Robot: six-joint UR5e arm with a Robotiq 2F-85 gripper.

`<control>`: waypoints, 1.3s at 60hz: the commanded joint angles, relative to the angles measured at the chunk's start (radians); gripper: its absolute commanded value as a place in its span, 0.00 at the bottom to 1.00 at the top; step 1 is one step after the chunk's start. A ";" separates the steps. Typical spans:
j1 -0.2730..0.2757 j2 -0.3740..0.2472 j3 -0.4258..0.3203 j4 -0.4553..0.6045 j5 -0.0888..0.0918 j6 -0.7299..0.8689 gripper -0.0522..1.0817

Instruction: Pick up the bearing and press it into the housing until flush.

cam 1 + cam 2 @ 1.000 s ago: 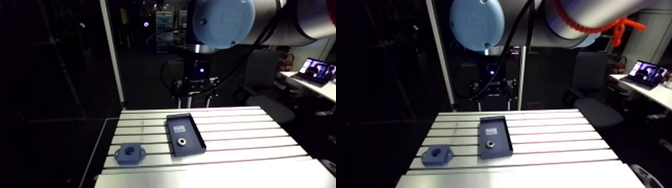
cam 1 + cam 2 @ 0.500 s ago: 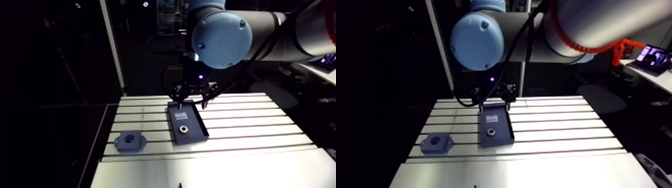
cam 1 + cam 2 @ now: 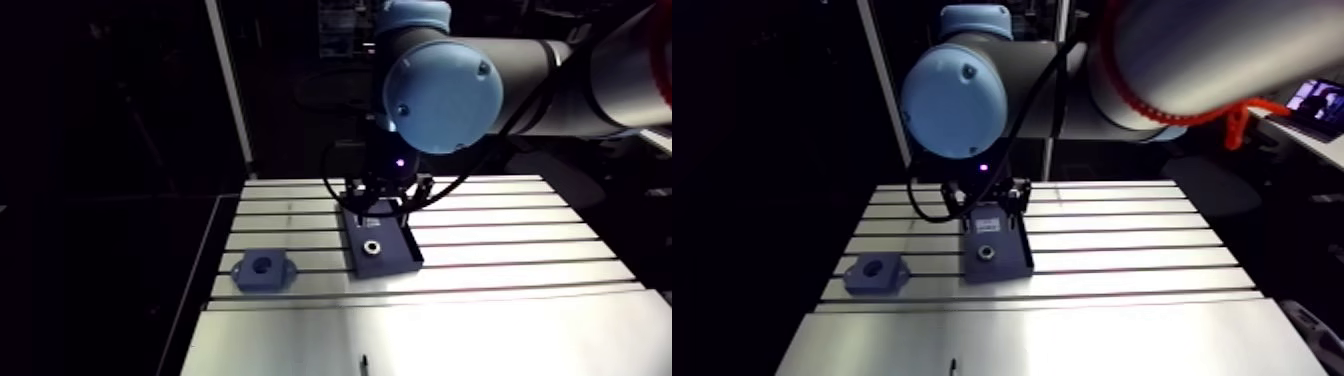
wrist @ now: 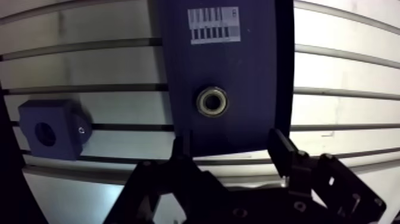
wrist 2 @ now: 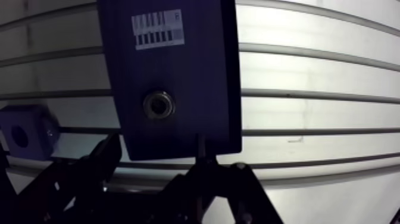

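Note:
A small metal ring, the bearing (image 4: 212, 101), lies flat in a dark blue tray (image 4: 250, 77), just ahead of my gripper (image 4: 231, 149). The gripper is open and empty, and its two dark fingers (image 4: 280, 146) straddle the tray's near end. A white barcode label (image 4: 214, 25) sits further along the tray floor. The blue housing (image 4: 50, 128), a block with a round bore and side lugs, rests on the table off to one side of the tray. In the arm view the gripper (image 3: 385, 205) hangs low over the tray's far half, with the bearing (image 3: 371, 246) and the housing (image 3: 262, 271) in front of it.
The slotted aluminium table (image 3: 500, 260) runs under everything, with a smooth plate (image 3: 450, 330) along its front. A vertical post (image 3: 228, 90) stands at the table's back left corner. The table's left edge drops off beside the housing.
The gripper has come down from well above the table to just over the tray. The arm views shifted with the arm. Tray, bearing and housing have stayed where they were.

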 commanded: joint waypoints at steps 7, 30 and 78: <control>0.002 0.028 0.014 -0.040 0.000 0.000 0.33; 0.021 0.053 0.031 -0.108 0.001 -0.006 0.34; 0.023 0.103 0.032 -0.148 0.001 -0.009 0.40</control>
